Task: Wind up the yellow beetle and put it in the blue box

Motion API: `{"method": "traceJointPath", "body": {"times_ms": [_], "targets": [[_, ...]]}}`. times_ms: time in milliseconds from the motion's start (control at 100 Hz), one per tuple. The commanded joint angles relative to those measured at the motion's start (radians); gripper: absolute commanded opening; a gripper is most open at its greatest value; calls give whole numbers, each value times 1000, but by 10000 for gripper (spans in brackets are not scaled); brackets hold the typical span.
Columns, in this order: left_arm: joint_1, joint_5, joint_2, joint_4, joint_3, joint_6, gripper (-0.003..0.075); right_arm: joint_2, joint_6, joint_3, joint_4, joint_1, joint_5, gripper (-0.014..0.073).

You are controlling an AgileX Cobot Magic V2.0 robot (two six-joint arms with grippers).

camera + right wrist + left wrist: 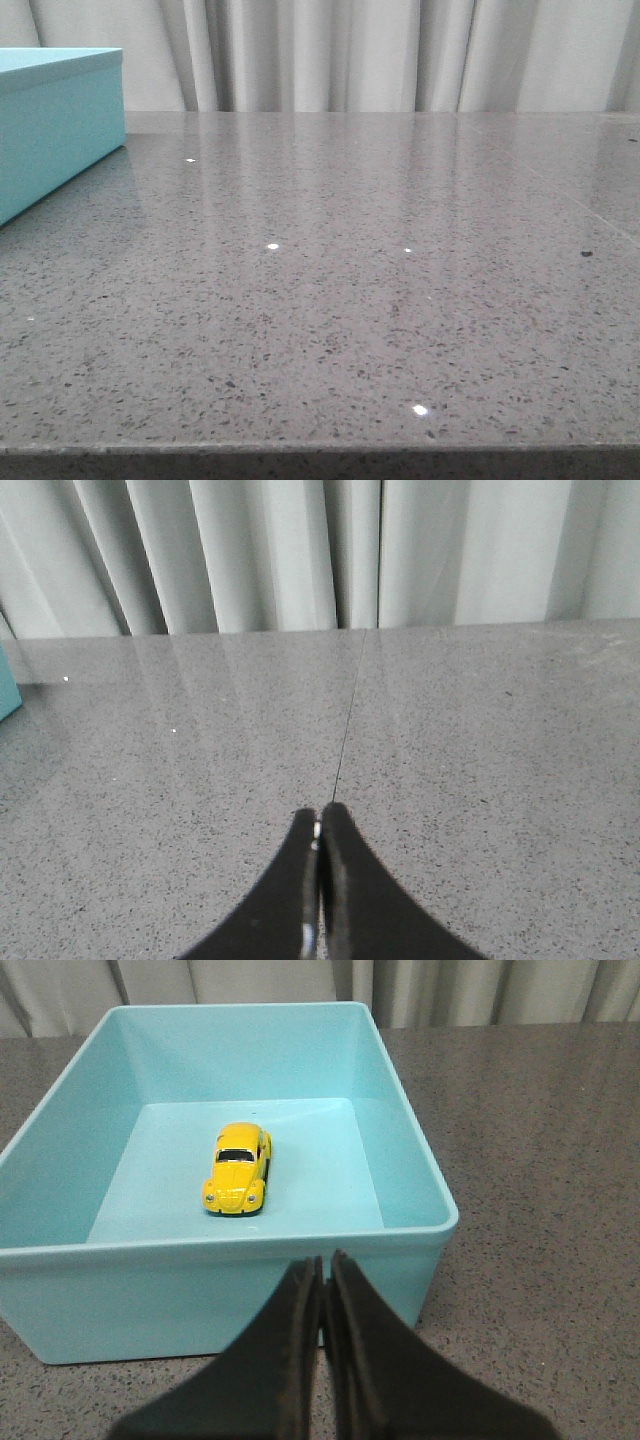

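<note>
Yellow beetle (238, 1169) is sitting inside blue box (400, 1170), just beyond left pincer (326, 1266), which is closed and empty. Right pincer (320, 820) is closed, empty, hovering over bare tabletop (480, 740).

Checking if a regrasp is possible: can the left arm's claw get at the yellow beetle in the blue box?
Probably yes: the yellow beetle sits alone in the open-topped blue box; the shut left claw must open first.
</note>
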Motion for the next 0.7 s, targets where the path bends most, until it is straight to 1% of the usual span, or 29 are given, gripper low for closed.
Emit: {"method": "traceJointPath", "body": {"times_ms": [0,100,690], "targets": [[1,-80,-32,-21,-4,-1,-18,-23,-11,-12,-29,3,-77,-67],[1,-76,-43,-42,3,-1,-18,-33,-11,-12,-28,3,-70,-67],[1,-76,-43,-42,3,-1,-18,-33,-11,-11,-28,3,-70,-67]]}}
